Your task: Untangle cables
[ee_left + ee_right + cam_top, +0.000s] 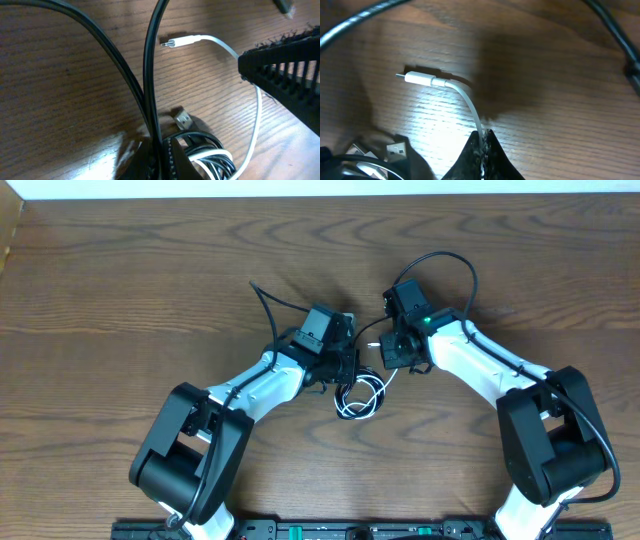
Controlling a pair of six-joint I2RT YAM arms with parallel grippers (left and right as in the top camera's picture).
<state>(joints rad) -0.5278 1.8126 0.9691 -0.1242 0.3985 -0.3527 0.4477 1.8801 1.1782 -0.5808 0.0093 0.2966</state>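
Note:
The black cable and the white cable lie in a small tangled coil (360, 395) on the wooden table between my two arms. My left gripper (161, 155) is shut on the black cable (150, 75), which runs up out of its jaws. The coil (207, 157) lies just right of those jaws, next to a silver USB plug (184, 119). My right gripper (483, 139) is shut on the white cable (470, 102), a short way behind its white plug (419, 78), which lies on the table. In the overhead view the left gripper (342, 367) and right gripper (392, 355) are close together.
The wooden table (130, 290) spreads all round. The right gripper's dark body (285, 70) looms at the right of the left wrist view. Two USB plugs (395, 150) lie at the lower left of the right wrist view. Thick black arm wires (455, 265) arc above the grippers.

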